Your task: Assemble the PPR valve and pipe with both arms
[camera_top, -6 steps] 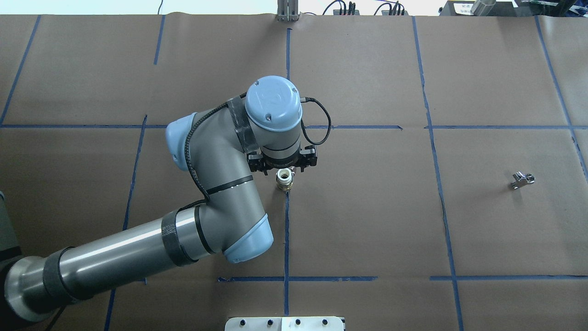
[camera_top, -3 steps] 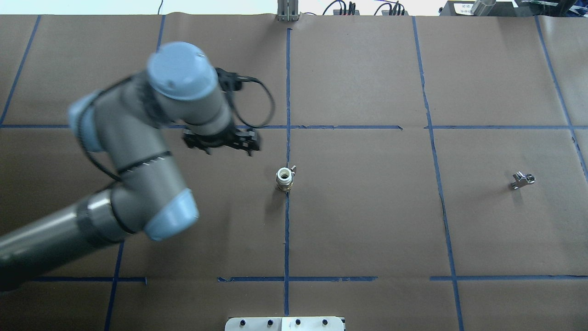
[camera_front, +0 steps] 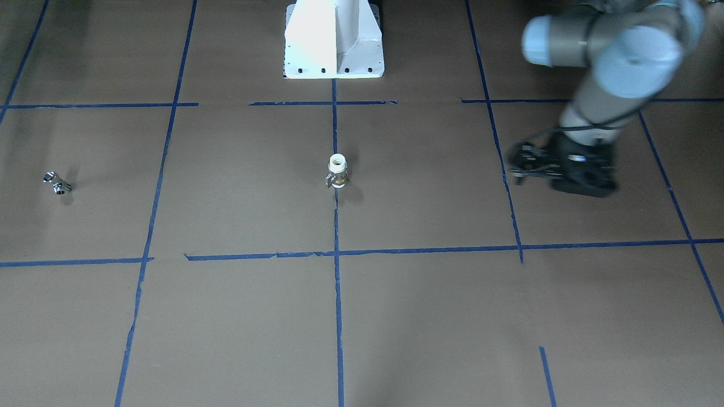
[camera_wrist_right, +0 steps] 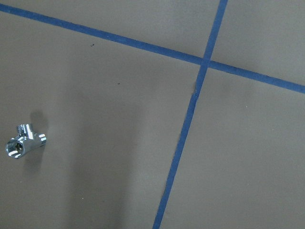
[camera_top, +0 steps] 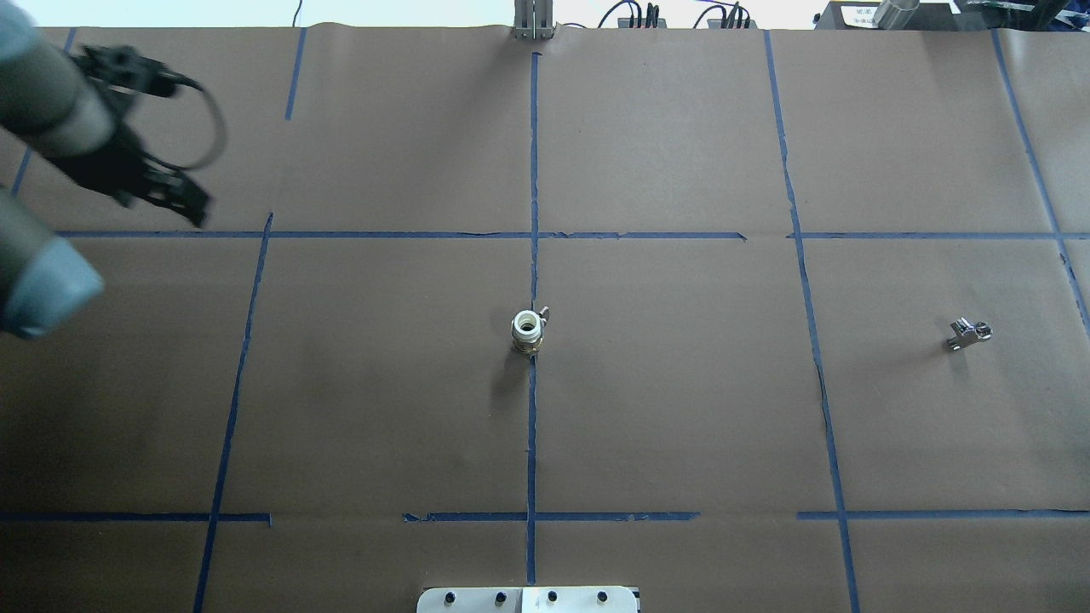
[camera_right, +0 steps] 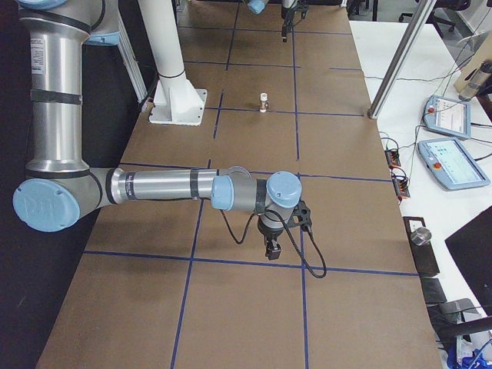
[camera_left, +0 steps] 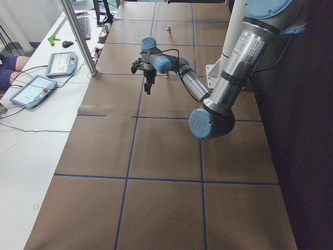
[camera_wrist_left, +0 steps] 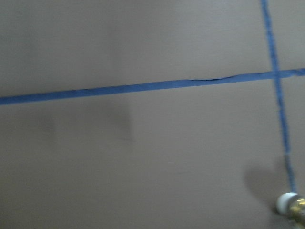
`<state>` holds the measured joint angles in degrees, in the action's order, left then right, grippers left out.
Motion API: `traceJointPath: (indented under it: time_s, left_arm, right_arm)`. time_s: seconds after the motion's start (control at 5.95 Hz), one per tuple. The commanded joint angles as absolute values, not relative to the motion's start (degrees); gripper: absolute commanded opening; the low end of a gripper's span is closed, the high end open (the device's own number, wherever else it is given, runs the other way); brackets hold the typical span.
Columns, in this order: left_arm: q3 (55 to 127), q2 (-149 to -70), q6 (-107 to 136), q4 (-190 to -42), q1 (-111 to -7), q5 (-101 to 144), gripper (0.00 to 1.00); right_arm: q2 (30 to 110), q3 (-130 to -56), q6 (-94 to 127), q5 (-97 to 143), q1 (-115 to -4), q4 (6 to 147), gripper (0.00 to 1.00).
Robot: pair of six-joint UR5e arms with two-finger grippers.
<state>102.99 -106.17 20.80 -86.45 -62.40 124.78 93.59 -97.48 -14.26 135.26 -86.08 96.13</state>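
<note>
The PPR valve stands upright on a blue tape line at the table's middle, free of both grippers; it also shows in the front view and at the lower right of the left wrist view. The chrome pipe lies alone far to the right and shows in the right wrist view. My left gripper is blurred, looks open and empty, and hangs far left of the valve. My right gripper shows only in the exterior right view; it is empty, but I cannot tell whether it is open or closed.
The white pedestal stands at the robot's edge of the table. Blue tape lines grid the brown paper. A metal post and operator tablets sit beyond the table's far edge.
My left arm has swung fast from right over the valve to the far left of the table. The valve stays upright in place. The pipe has not moved.
</note>
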Motion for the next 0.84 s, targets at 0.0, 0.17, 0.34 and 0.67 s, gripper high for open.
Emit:
traceJointPath:
  time_s: [0.0, 0.17, 0.34, 0.67]
  left_arm:
    - [94.63, -96.99, -4.89, -86.83, -81.29, 135.04, 1.0]
    - [93.18, -92.42, -8.58, -86.66, -86.95, 136.22, 1.0]
    - [93.95, -86.98, -8.35, -87.01, -88.75, 136.06, 1.0]
    - [95.18, -86.4, -5.1, -87.1, -88.77, 136.14, 1.0]
  right_arm:
    - [93.52, -97.65, -14.24, 135.26, -85.78, 96.06, 1.0]
    - [93.43, -97.65, -13.89, 135.35, -85.69, 96.06, 1.0]
    - [93.51, -98.43, -11.1, 135.61, -84.56, 96.06, 1.0]
    - [97.96, -98.18, 8.03, 135.09, -76.43, 76.27, 1.0]
